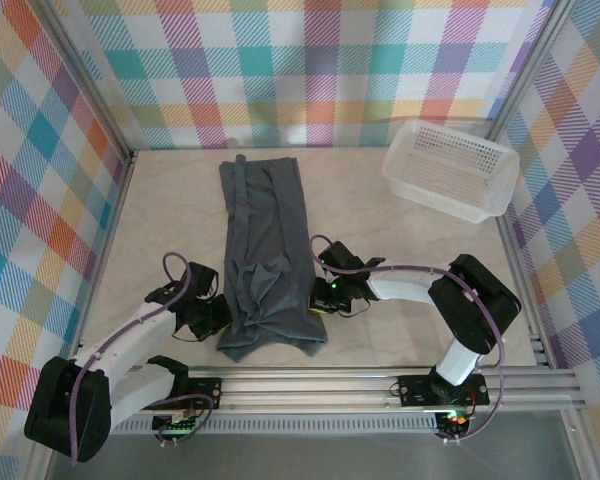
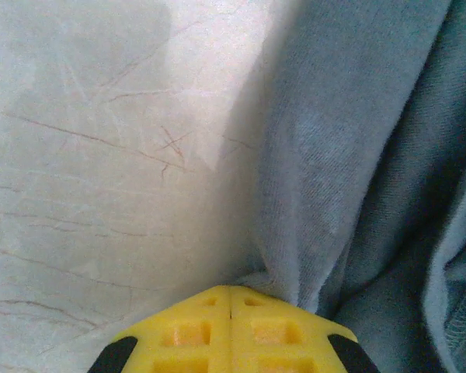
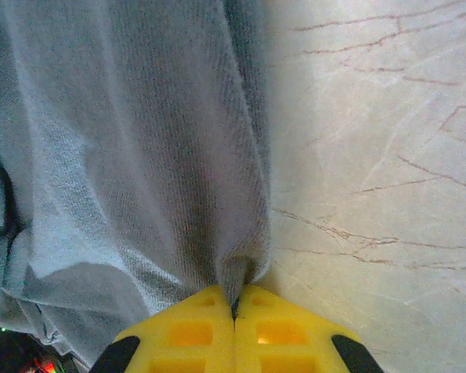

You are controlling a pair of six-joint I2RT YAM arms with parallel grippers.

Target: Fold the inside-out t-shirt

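The dark slate-grey t-shirt (image 1: 263, 240) lies folded into a long narrow strip down the middle of the table, its near end rumpled. My left gripper (image 1: 216, 314) is at the strip's near left edge. In the left wrist view its yellow jaws (image 2: 231, 289) are pressed together, with the shirt's edge (image 2: 326, 202) gathered at their tip. My right gripper (image 1: 321, 295) is at the strip's near right edge. The right wrist view has that gripper (image 3: 234, 299) shut, a pinch of grey cloth (image 3: 140, 140) drawn into the seam between the jaws.
A white mesh basket (image 1: 450, 167) stands at the back right corner. Checked walls enclose the pale marble-patterned table (image 1: 400, 240) on three sides. A metal rail (image 1: 380, 385) with the arm bases runs along the near edge.
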